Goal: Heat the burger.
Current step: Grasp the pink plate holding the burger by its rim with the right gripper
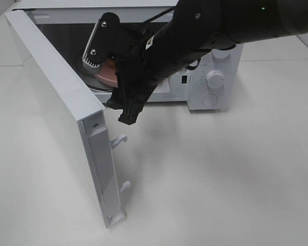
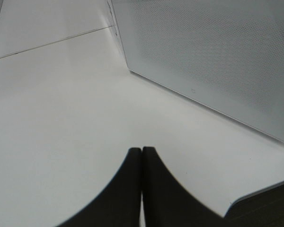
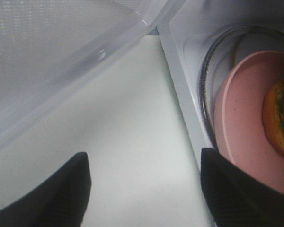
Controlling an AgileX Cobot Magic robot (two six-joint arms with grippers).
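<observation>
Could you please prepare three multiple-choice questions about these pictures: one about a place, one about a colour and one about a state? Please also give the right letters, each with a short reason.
1. Where is the burger?
A. on the bare table
B. on a plate inside the microwave
C. on top of the microwave

2. What colour is the plate?
A. pink
B. blue
C. green

3. In what state is the microwave's door?
A. fully shut
B. swung open
C. taken off and lying flat

Answers:
1 B, as the right wrist view shows the burger lying on the plate within the cavity.
2 A, as the plate's surface is plainly pink in both views that show it.
3 B, as the door stands out from the front and leaves the cavity in view.
</observation>
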